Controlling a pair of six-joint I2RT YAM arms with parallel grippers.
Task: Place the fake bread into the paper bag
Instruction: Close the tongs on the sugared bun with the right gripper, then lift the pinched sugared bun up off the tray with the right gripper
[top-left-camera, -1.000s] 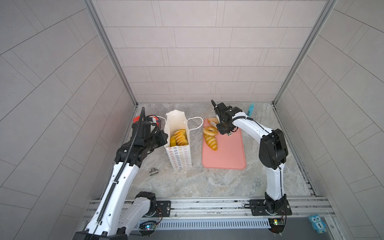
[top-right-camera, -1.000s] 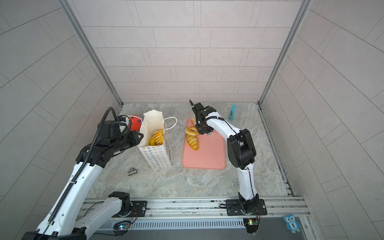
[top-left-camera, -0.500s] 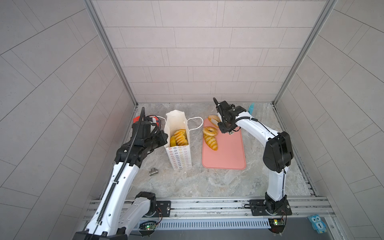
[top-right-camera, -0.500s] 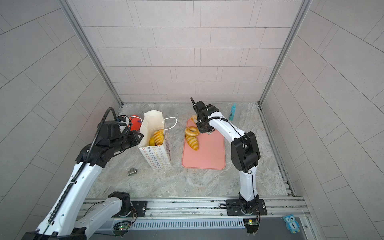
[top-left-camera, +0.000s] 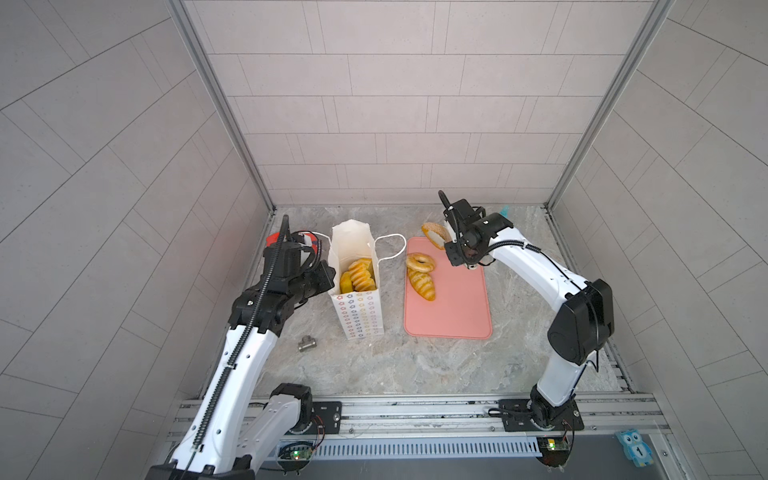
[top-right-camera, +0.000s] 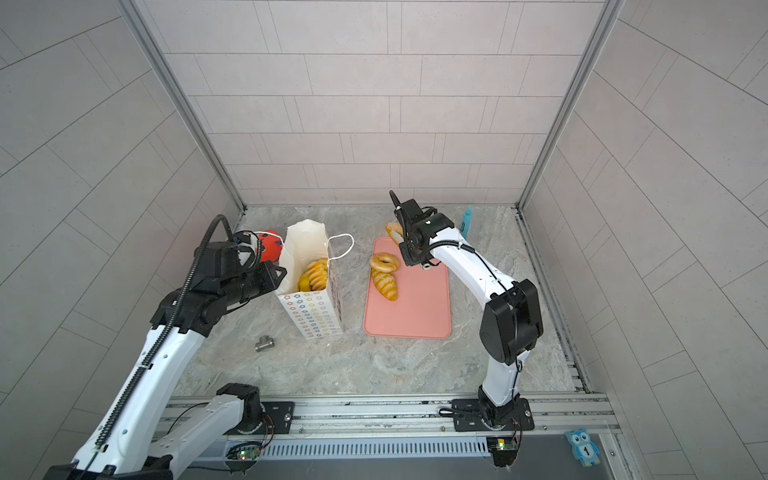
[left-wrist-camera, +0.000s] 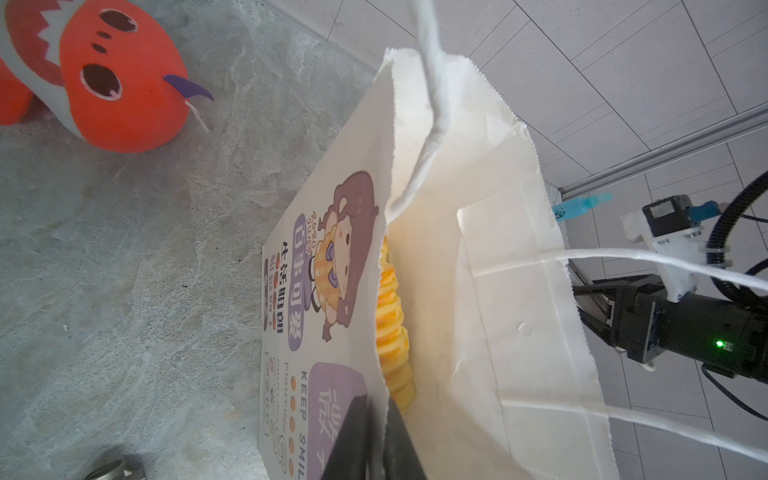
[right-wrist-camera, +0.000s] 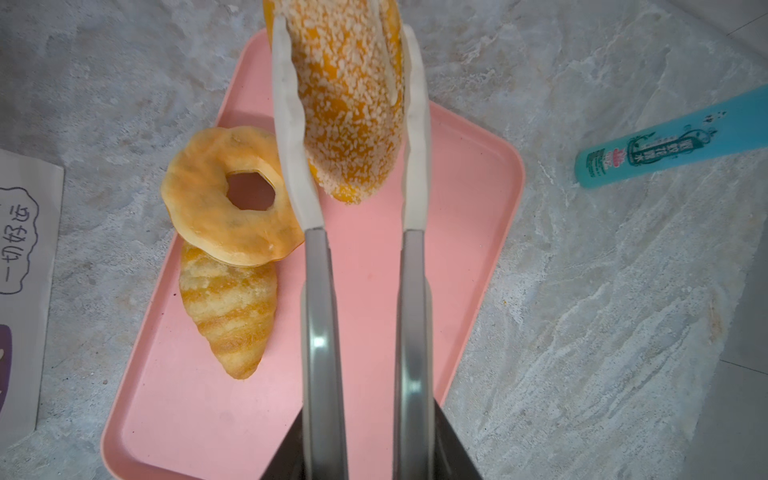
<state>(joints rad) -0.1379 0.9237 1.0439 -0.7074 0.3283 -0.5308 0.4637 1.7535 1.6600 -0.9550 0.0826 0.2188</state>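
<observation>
Gripping the sesame bun by its two flanks, the right gripper is clamped on it, with one white pad pressed flat on each side. The bun runs lengthwise between the pads, and one end projects out past their tips, away from the wrist. In both top views the bun sits tilted at the far end of the pink tray. Whether it clears the tray surface cannot be determined.

Two pieces of fake bread lie on the left half of the tray, just beside the gripper. A ring donut rests partly on one end of a ridged roll.

The paper bag stands upright and open on the tabletop, left of the tray and apart from it. Ridged yellow pieces are visible inside. One cord handle hangs out toward the tray.

The left gripper is closed on the bag's rim, on the printed face, with one dark finger outside the paper wall and the other inside.

A red plush fish lies near the far-left corner of the tabletop, behind the bag. A teal tube lies by the far edge, right of the tray. A small metal fitting lies toward the left edge, near the bag's base.
</observation>
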